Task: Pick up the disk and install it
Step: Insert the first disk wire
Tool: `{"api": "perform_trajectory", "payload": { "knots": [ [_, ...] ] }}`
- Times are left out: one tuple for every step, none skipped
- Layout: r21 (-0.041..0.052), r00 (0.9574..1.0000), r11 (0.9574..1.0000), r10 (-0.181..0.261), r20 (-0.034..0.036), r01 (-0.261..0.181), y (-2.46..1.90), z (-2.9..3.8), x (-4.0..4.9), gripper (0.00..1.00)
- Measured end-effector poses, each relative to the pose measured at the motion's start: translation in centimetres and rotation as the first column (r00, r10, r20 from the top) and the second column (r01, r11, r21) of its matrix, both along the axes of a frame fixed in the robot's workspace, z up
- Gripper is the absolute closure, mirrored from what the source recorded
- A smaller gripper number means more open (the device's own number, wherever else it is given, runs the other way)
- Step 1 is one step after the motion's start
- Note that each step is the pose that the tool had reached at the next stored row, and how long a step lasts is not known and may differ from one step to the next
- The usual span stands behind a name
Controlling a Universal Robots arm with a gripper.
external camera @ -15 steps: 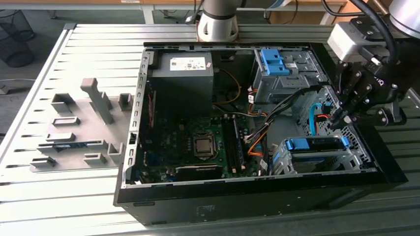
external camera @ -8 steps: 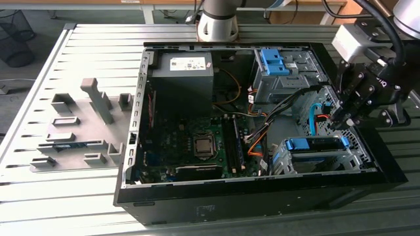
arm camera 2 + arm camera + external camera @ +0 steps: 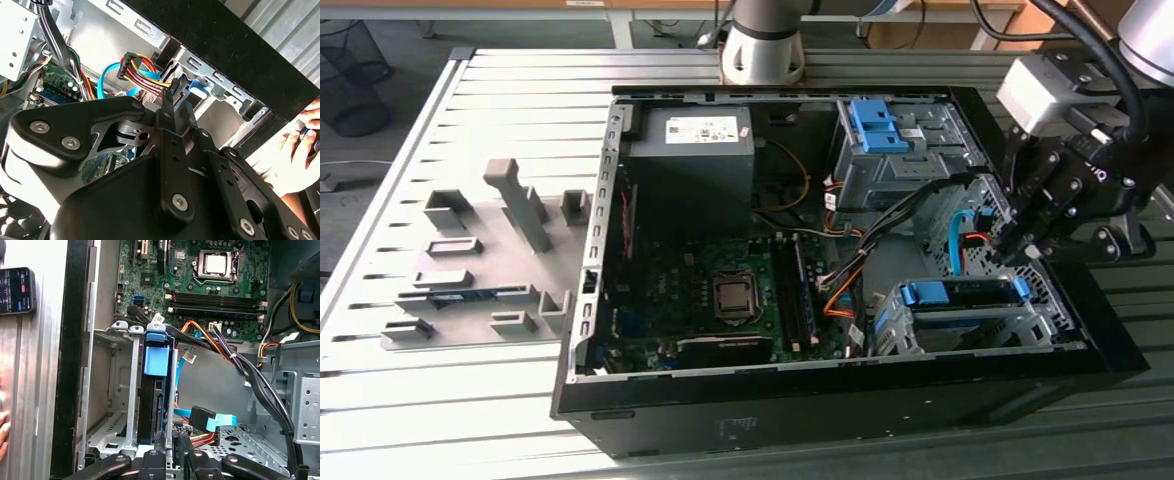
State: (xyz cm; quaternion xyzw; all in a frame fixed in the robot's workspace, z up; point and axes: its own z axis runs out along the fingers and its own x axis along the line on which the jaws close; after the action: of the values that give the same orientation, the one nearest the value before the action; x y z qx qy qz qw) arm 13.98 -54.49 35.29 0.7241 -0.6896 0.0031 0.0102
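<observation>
one open computer case (image 3: 720, 420), one power supply (image 3: 691, 135), two drive cages (image 3: 907, 150), one gripper (image 3: 1014, 250), one phone (image 3: 17, 290)

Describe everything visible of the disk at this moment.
The disk sits on edge inside the grey metal drive cage in the open computer case. In the first wrist view its dark end face with the connector shows, topped by the blue plastic carrier bracket. In the exterior view the blue bracket lies across the top of the cage. The pincer hovers beside the cage; whether it touches the disk cannot be told.
</observation>
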Motion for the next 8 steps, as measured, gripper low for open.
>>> {"api": "perform_trajectory", "payload": {
  "knots": [
    [-0.0001,1.0000,1.0000,0.000,0.0000,0.000,0.00,-0.08,0.00,0.75],
    [-0.0002,1.0000,1.0000,0.000,0.0000,0.000,0.00,-0.15,0.01,0.75],
    [-0.0001,1.0000,1.0000,0.000,0.0000,0.000,0.01,-0.21,0.01,0.75],
    [0.0000,1.0000,1.0000,0.000,0.0000,0.000,0.04,-0.27,0.01,0.75],
    [0.0003,1.0000,1.0000,0.000,0.0000,0.000,0.06,-0.31,0.01,0.75],
    [0.0002,1.0000,1.0000,0.000,0.0000,0.000,0.09,-0.30,0.01,0.75],
    [0.0001,1.0000,1.0000,0.000,0.0000,0.000,0.10,-0.30,0.01,0.75],
    [0.0002,1.0000,1.0000,0.000,0.0000,0.000,0.12,-0.30,0.01,0.75]
  ]
}}
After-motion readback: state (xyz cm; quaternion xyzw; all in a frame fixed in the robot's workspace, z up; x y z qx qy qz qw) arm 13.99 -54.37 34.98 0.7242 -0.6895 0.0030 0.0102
